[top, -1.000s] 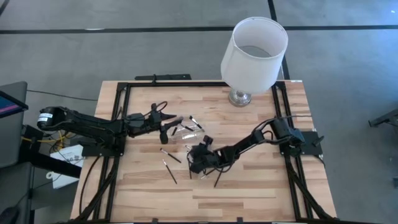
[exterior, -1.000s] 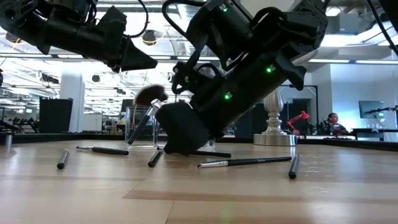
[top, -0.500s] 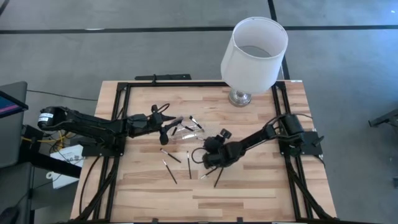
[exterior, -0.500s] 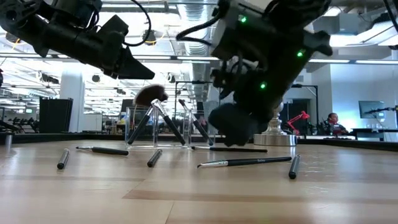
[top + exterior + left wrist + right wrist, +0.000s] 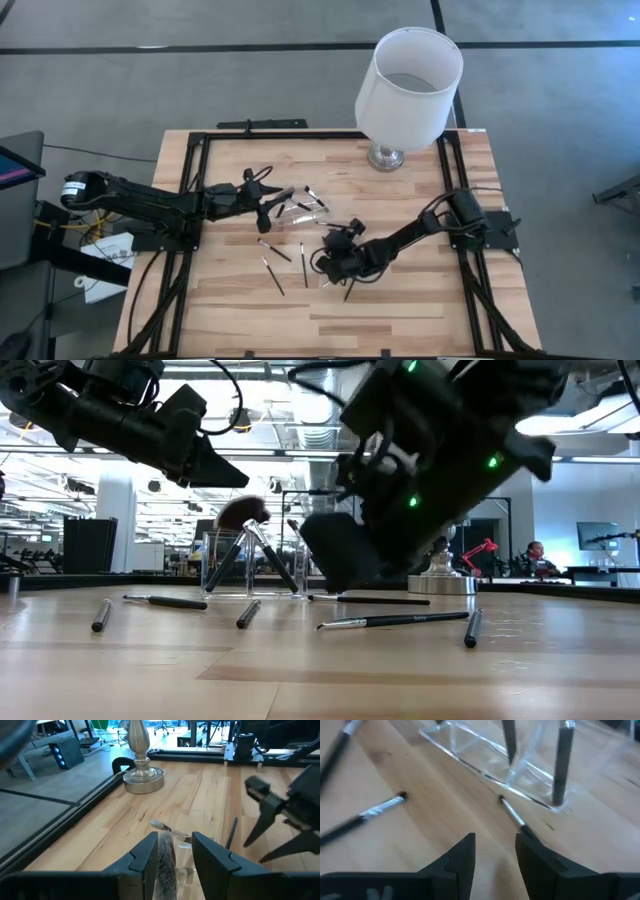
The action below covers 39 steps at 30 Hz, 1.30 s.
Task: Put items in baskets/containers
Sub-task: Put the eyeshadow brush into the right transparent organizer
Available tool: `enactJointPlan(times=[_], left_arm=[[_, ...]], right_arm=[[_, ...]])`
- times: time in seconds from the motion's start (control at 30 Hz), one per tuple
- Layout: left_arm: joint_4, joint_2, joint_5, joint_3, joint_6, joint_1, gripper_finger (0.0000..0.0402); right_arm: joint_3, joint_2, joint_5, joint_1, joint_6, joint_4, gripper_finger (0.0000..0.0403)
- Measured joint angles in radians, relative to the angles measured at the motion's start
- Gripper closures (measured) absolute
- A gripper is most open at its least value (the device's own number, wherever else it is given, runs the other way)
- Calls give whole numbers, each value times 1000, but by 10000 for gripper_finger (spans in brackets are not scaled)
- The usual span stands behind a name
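- The clear cup (image 5: 300, 208) sits on the table (image 5: 400, 310) near its middle, toward the lamp side; in the low view it is a see-through box (image 5: 225, 565) with brushes leaning inside it.
- The fluffy brush (image 5: 240, 515) stands in the cup with its head up, handle slanting down; a second brush (image 5: 272, 557) leans the opposite way, so the two cross like a tent; a third (image 5: 312, 560) slants beside them.
- Loose brushes lie flat on the wood: one (image 5: 274, 250) and another (image 5: 272, 275) run diagonally in front of the cup; one (image 5: 304, 262) lies nearly straight front to back; in the low view a long one (image 5: 395, 621) lies almost crosswise, silver ferrule toward the left arm's side.
- The left gripper (image 5: 268, 197) hangs just beside the cup, above the table; in its wrist view the fingers (image 5: 145, 857) stand a little apart with the fluffy head (image 5: 165, 865) between them; whether they touch it I cannot tell.
- The right gripper (image 5: 328, 268) is low over the loose brushes in front of the cup; its wrist view shows the fingers (image 5: 462, 855) apart, nothing between them, a brush (image 5: 517, 820) on the wood just ahead.
- The table is pale plank wood with a black frame; a lamp (image 5: 408, 85) with a white shade stands at the far edge.
- Beyond is a big open hall with ceiling ducts; a person (image 5: 535, 555) sits far off.
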Motion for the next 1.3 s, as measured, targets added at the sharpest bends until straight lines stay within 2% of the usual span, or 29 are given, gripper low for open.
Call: enactJointPlan(times=[0.13,0.27,0.43,0.53,0.6,0.7,0.83,0.93,1.0,1.07,1.3], left_arm=[[-3,0,0,0,-1,0,284],[-8,0,0,0,-2,0,284],[-8,0,0,0,-20,-1,284],[-8,0,0,0,-20,-1,284],[-8,0,0,0,-20,-1,284],[-6,0,0,0,-20,-1,284],[0,0,0,0,-20,-1,284],[7,0,0,0,-20,-1,284],[8,0,0,0,-20,-1,284],[9,0,0,0,-20,-1,284],[16,0,0,0,-20,-1,284]], right_arm=[[0,18,42,-3,12,27,271],[1,-51,20,20,-131,-20,271],[4,-289,24,53,-321,-155,271],[-6,-433,32,70,-344,-261,271],[-70,-512,28,81,-346,-243,271],[-265,-577,-40,76,-357,-23,271],[-574,-529,-224,3,-502,638,271],[-702,-432,-362,-85,-556,991,271],[-731,-373,-453,-148,-558,1092,271],[-726,-314,-527,-204,-544,1107,271],[-659,-127,-647,-312,-560,1110,271]])
